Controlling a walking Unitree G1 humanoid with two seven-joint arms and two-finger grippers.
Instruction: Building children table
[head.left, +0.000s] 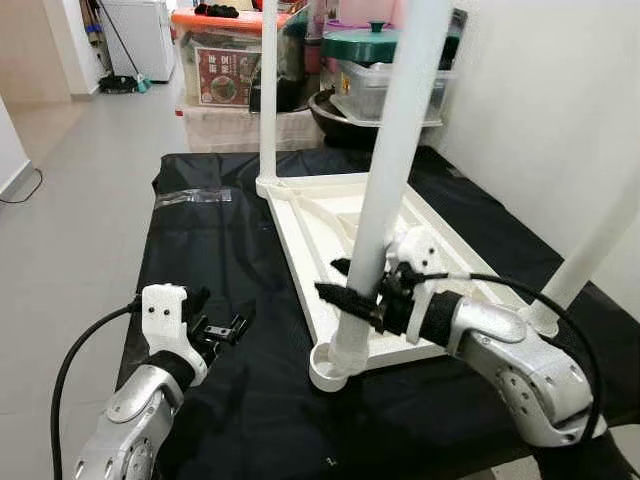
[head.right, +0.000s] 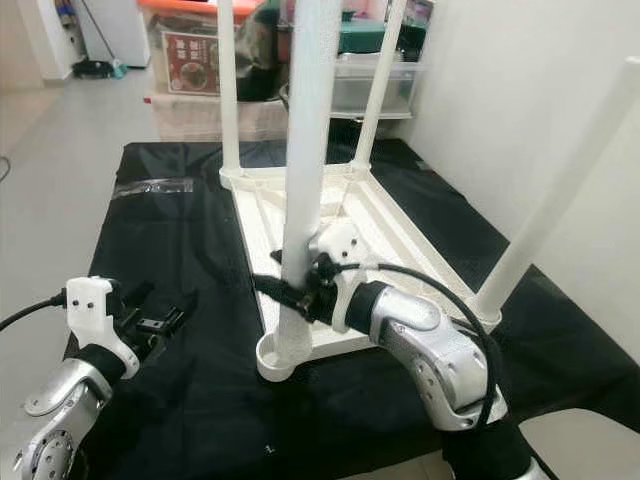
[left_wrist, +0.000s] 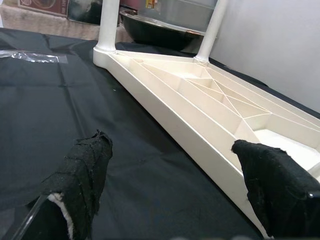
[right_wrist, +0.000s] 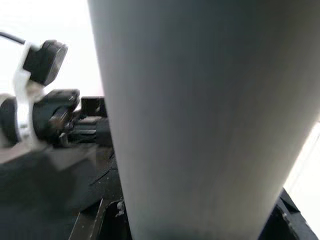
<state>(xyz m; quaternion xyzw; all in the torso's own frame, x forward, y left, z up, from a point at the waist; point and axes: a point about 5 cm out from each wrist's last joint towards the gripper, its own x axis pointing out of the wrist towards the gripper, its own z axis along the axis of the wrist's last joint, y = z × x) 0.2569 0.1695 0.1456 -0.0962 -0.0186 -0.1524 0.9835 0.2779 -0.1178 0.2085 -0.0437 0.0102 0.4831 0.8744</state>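
Black cloth; right hand grips leg.

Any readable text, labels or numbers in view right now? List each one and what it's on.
Nothing can be read with confidence.
Red label on the clear storage bin behind the black-covered table: it carries a picture and some light characters, too small and blurred to read.
White table top, its white legs, left gripper and right gripper: no markings show.
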